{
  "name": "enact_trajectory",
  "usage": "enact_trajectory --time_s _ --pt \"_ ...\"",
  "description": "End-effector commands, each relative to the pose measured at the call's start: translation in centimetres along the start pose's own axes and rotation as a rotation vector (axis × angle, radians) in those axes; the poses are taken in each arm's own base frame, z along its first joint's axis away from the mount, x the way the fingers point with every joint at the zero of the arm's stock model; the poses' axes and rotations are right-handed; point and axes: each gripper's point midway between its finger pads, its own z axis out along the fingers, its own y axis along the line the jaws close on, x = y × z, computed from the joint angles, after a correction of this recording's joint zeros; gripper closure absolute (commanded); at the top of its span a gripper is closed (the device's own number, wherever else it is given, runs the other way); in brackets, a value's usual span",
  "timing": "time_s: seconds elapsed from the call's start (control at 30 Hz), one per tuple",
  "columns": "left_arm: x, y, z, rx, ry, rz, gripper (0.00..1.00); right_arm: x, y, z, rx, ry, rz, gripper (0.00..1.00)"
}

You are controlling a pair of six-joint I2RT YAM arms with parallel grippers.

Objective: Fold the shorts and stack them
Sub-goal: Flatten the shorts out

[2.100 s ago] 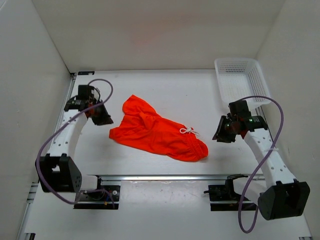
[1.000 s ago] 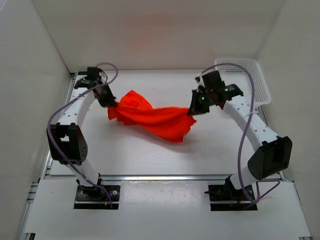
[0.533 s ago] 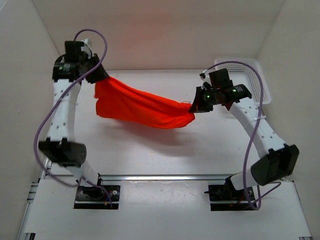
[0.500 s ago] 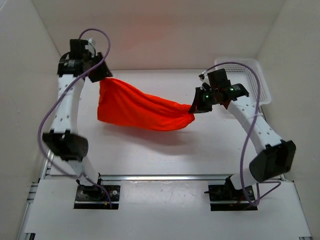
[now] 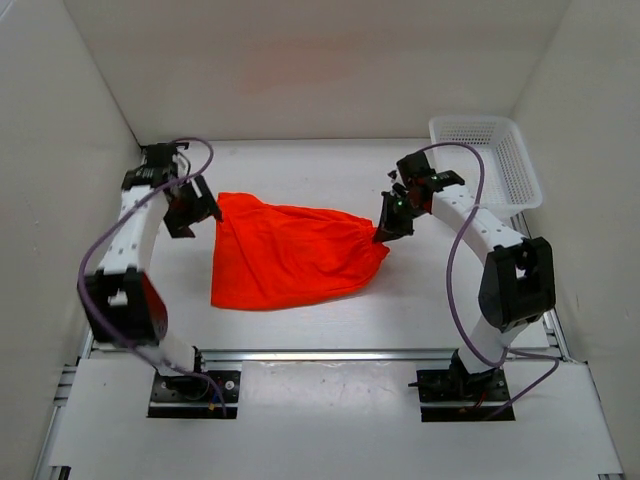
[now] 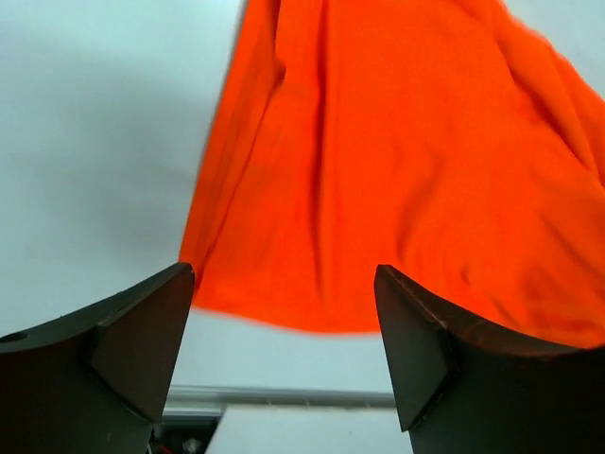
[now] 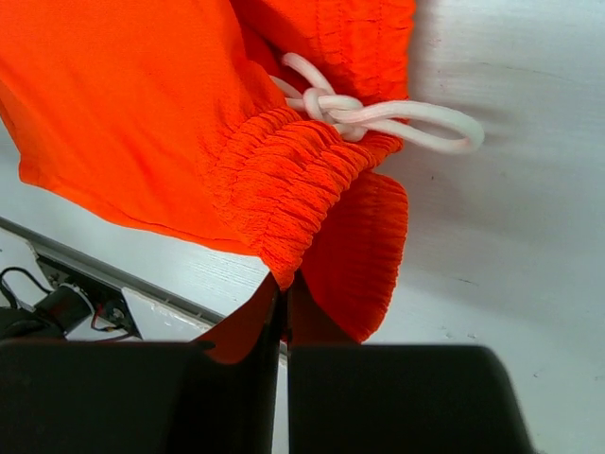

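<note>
Shorts (image 5: 285,255): spread over the counter (image 5: 300,170) between the two arms, broad at the left, drawn to a point at the right, a few soft creases across the cloth.
Left jaws: apart, nothing between them, just beside the far left corner of the shorts; only cloth and counter beyond the tips in the wrist view.
Right jaws: pinched together on a thin fold of the elastic waistband (image 7: 284,175), well above the counter.
Drawstring (image 7: 378,115): knotted, looped loose over the counter just past the waistband, near the right jaws.
Basket (image 5: 485,150): far right corner, well apart from the cloth.
Step, as judged: spreading flat ahead of the first fold; no fold made yet.
Risk, one-sided hold: likely to drag and bunch the whole garment if pulled from the right alone, with the left corner free.
Risk, thin pinch: may slip off the elastic under tension, dropping the right end in a heap.
Risk, left regrasp: could close on the top layer only, or on bare counter, and peel the layers apart.
Risk, drawstring: apt to snag or trail out of the fold.
Risk, creases: crooked fold if left unsmoothed.
</note>
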Motion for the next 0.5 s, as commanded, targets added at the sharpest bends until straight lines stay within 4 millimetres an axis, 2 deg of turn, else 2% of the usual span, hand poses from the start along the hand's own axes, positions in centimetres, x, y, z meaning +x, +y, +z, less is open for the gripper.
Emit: enact_trajectory --time_s 0.0,0.03,0.07,0.13,0.23,0.4,0.47 --pt "3.9 -0.2 -2.3 0.098 -0.042 -0.067 0.14 0.2 0.5 -1.2 -0.01 -0.042 -0.025 1.0" --pt "7.5 1.1 -0.6 0.074 0.044 -0.128 0.14 0.6 0.0 -0.9 0.005 -0.032 -0.019 1.0" --pt "8.9 1.2 -1.0 0.083 0.035 -0.147 0.14 1.4 0.0 -0.8 0.007 -0.02 -0.023 1.0" --pt "12.1 2.7 0.7 0.044 0.083 -0.235 0.11 1.8 -0.3 -0.7 0.008 -0.017 -0.013 1.0" --pt "14.2 3.7 1.9 -0.004 0.114 -0.292 0.09 2.9 -1.0 -0.7 0.023 -0.006 -0.008 1.0" --pt "14.5 3.9 3.2 -0.052 0.149 -0.3 0.08 3.8 -1.1 -1.4 0.017 -0.018 -0.012 1.0" --pt "14.3 4.7 4.3 -0.095 0.131 -0.318 0.05 3.6 -1.0 -1.8 0.021 -0.033 -0.016 1.0"
